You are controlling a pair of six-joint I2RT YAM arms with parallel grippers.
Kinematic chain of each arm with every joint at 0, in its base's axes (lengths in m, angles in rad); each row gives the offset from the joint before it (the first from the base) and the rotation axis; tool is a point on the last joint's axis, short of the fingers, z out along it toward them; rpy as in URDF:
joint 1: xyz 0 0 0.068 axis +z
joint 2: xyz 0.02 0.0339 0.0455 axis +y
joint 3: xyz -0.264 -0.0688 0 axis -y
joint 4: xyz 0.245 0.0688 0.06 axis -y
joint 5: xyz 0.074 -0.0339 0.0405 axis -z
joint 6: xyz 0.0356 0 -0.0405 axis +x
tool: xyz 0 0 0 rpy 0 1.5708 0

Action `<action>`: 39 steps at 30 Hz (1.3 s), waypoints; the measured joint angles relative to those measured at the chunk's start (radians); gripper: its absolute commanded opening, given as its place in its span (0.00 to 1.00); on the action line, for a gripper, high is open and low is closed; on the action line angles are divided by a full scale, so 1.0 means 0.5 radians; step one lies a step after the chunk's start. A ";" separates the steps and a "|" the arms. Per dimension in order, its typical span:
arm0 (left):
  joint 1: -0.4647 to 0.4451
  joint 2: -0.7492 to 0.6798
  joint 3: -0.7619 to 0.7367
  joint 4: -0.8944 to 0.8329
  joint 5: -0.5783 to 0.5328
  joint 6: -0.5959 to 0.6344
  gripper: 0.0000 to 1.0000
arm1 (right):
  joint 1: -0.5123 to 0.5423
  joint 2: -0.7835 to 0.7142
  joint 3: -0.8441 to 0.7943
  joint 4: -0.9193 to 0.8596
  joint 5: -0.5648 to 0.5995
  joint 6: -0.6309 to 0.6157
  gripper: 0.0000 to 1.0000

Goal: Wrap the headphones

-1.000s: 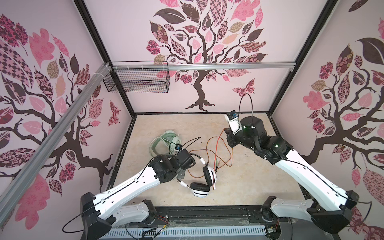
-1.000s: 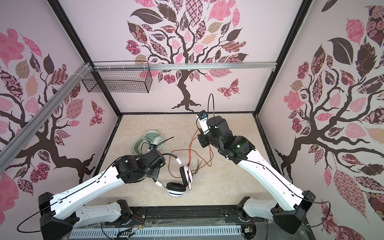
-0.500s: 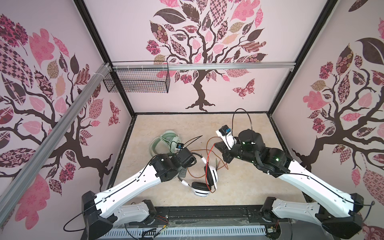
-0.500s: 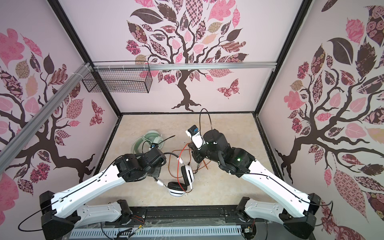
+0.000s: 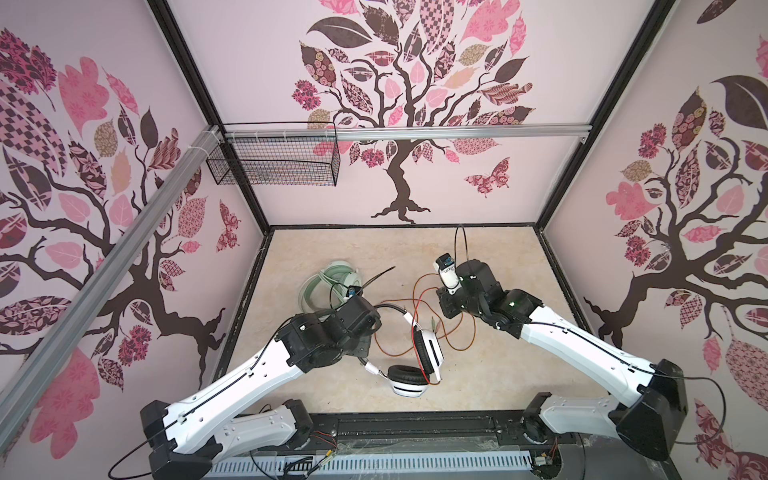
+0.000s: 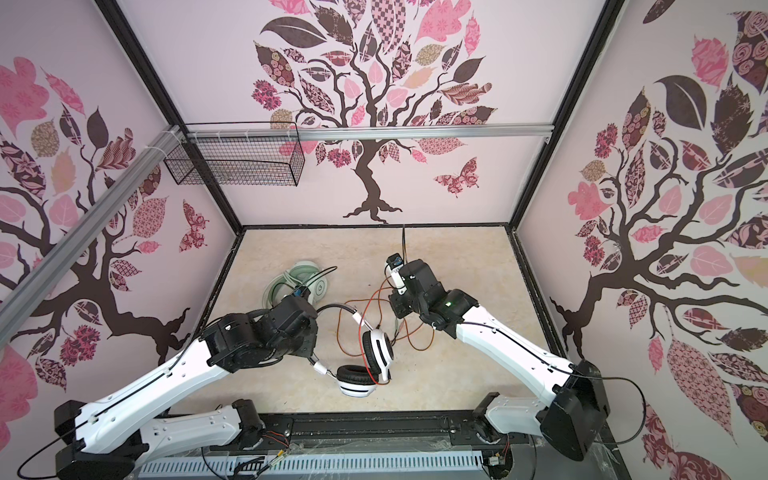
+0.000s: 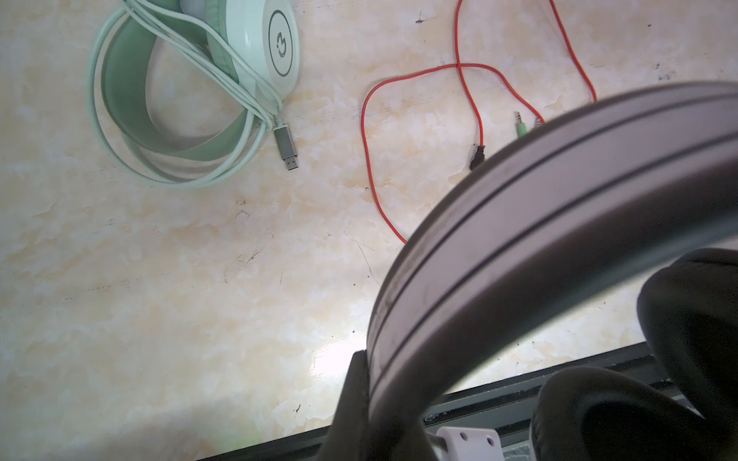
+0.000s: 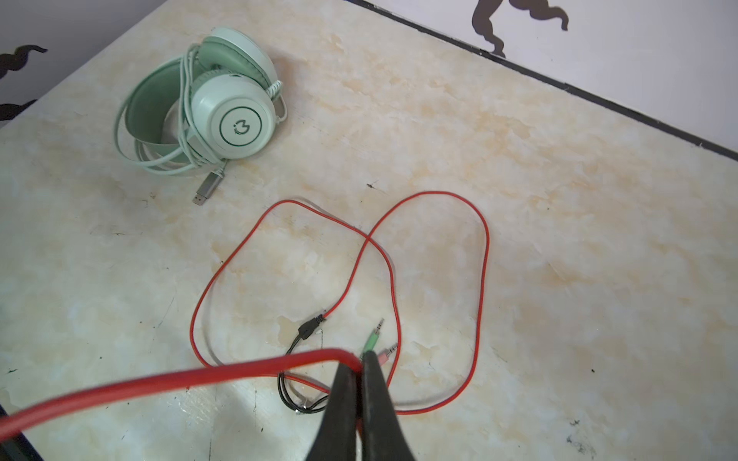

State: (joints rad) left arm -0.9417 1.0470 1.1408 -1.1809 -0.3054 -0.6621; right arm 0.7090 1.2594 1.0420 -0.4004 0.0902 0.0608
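Halfway: the mint-green headset (image 8: 207, 115) lies bundled in its pale cable (image 7: 261, 113); the white-and-black headset (image 5: 430, 353) waits, left tool (image 7: 375, 399) clamped on its headband (image 7: 519, 207), right tool (image 8: 361, 371) pinching its loose red cable (image 8: 399, 247).

- We find both top views bright and evenly lit from above; shadows on the table (image 5: 478, 257) are faint and soft-edged.
- The wide lens splays the side walls (image 5: 62, 270) outward toward the edges of both top views; the middle stays sharp.
- In the left wrist view we see a white glare patch on the table, and the white and black headset (image 7: 559, 191), right at the lens, is dim and soft.
- In the right wrist view the red cable (image 8: 159, 383) blurs near the lens, as does the right gripper (image 8: 360, 359); the farther table is crisp, with one pale glare spot and thin grey cable shadows.
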 measured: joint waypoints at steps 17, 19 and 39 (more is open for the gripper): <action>0.026 -0.108 0.170 0.032 0.093 -0.085 0.00 | 0.005 -0.049 -0.416 0.383 -0.361 0.216 0.00; 0.090 -0.111 0.219 0.069 0.137 -0.095 0.00 | 0.005 -0.077 -0.517 0.492 -0.513 0.242 0.16; 0.473 0.228 0.818 0.028 -0.105 -0.128 0.00 | 0.001 -0.952 -0.677 0.415 -0.201 0.345 0.80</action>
State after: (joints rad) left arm -0.7052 1.1610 1.5497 -1.1667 -0.3576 -0.7261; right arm 0.7094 0.7834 0.7036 -0.1928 -0.0101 0.2333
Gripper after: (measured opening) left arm 0.059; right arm 0.793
